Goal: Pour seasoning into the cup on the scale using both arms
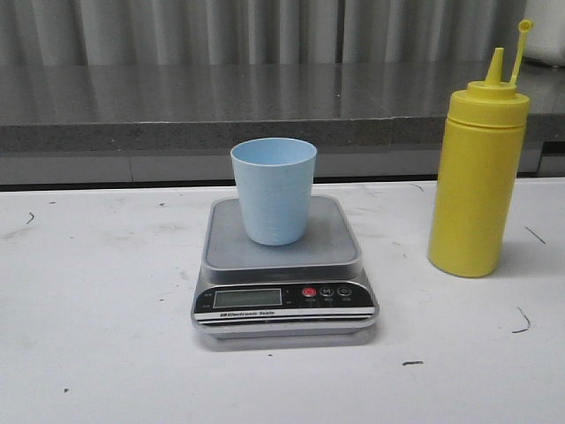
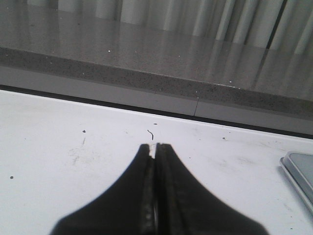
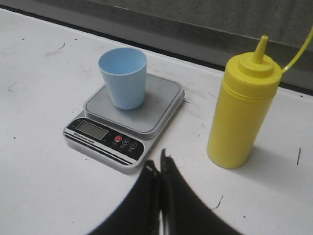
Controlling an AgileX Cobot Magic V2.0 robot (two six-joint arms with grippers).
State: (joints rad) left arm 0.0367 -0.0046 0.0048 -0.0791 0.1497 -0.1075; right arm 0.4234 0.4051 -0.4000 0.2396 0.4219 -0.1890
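Note:
The pale blue cup (image 1: 274,190) stands upright on the silver scale (image 1: 284,265) in the middle of the table. The yellow seasoning bottle (image 1: 477,172) stands to its right, cap off and hanging on its tether. The right wrist view shows the cup (image 3: 123,77), the scale (image 3: 125,120) and the bottle (image 3: 242,110). My right gripper (image 3: 157,161) is shut and empty, high above the table and well back from the scale. My left gripper (image 2: 155,147) is shut and empty over bare table, with the scale's corner (image 2: 299,171) off to its side. Neither gripper shows in the front view.
The white table (image 1: 106,309) carries small dark scuff marks. A grey stone ledge (image 1: 177,106) runs along the back, with a corrugated wall behind it.

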